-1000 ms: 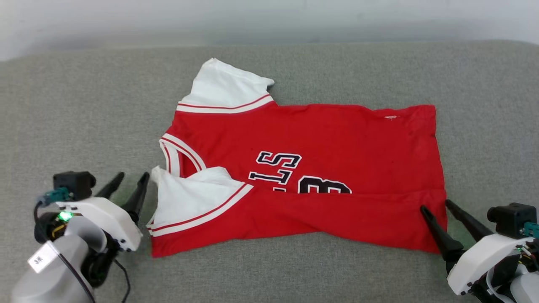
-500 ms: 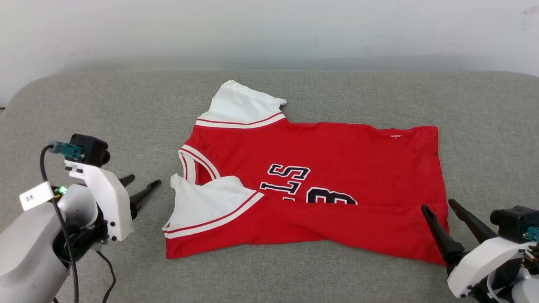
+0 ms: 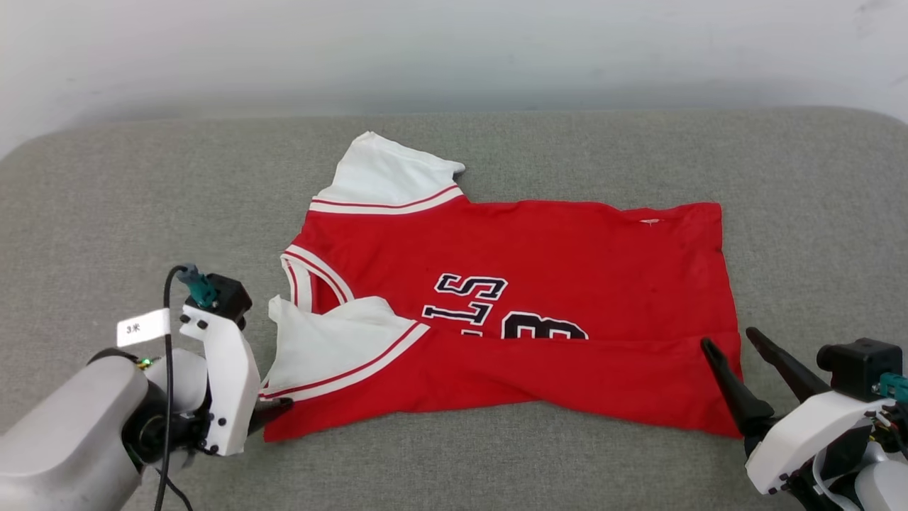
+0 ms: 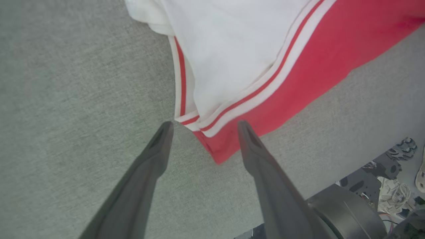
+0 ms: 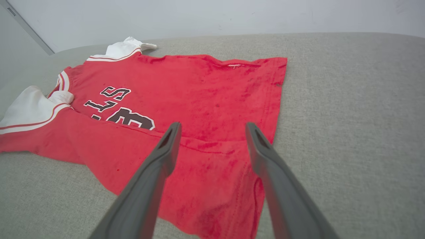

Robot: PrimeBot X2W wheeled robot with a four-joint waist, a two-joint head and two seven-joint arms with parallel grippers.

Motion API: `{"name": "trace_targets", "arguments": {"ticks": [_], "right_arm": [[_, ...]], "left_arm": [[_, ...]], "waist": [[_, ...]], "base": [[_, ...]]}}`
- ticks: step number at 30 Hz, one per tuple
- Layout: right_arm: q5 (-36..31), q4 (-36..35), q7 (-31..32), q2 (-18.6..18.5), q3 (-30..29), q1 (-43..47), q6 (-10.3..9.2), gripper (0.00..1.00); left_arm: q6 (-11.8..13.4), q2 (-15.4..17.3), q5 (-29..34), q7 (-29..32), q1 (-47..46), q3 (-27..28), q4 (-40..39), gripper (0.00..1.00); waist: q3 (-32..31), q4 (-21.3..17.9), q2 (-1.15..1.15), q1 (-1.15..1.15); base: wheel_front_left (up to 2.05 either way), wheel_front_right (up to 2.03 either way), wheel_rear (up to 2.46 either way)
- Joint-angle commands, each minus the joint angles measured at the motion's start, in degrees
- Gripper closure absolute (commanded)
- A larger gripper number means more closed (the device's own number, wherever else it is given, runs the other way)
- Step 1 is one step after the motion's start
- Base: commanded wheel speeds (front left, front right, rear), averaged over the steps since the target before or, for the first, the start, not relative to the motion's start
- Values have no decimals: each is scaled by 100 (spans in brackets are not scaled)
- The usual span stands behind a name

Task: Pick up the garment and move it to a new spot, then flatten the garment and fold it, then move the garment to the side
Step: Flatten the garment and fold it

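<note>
Red jersey T-shirt (image 3: 511, 284), white sleeves, striped collar, black print half hidden under a folded-up lower edge. It lies centre frame on the grey fabric cushion (image 3: 106, 213), collar left, hem right.

Left gripper (image 4: 202, 124): fingers apart, straddling the shirt's lower-left corner. Half a second ago it sat further left, clear of the cloth.

Right gripper (image 3: 729, 339): fingers apart, still at the lower-right hem.

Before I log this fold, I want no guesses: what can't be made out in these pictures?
- Head view: near half of the print, under the garment's folded-over flap.
- Left wrist view: whether the left end effector touches the corner; depth unclear.
- Right wrist view: hem corner, cut off by bottom edge, behind right end effector.
</note>
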Motion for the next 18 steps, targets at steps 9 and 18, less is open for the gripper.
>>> {"name": "trace_targets", "arguments": {"ticks": [9, 18], "right_arm": [[-69, -4, -25, 53, 88, -239, -5, 0], [-189, -215, 331, -404, 140, -487, -5, 0]], "left_arm": [[-2, -360, 210, -99, 149, -319, 702, 0], [-70, -411, 160, -575, 26, -558, 726, 100]], "waist": [[264, -149, 0, 1], [83, -103, 0, 1]], "base": [[0, 0, 0], [0, 0, 0]]}}
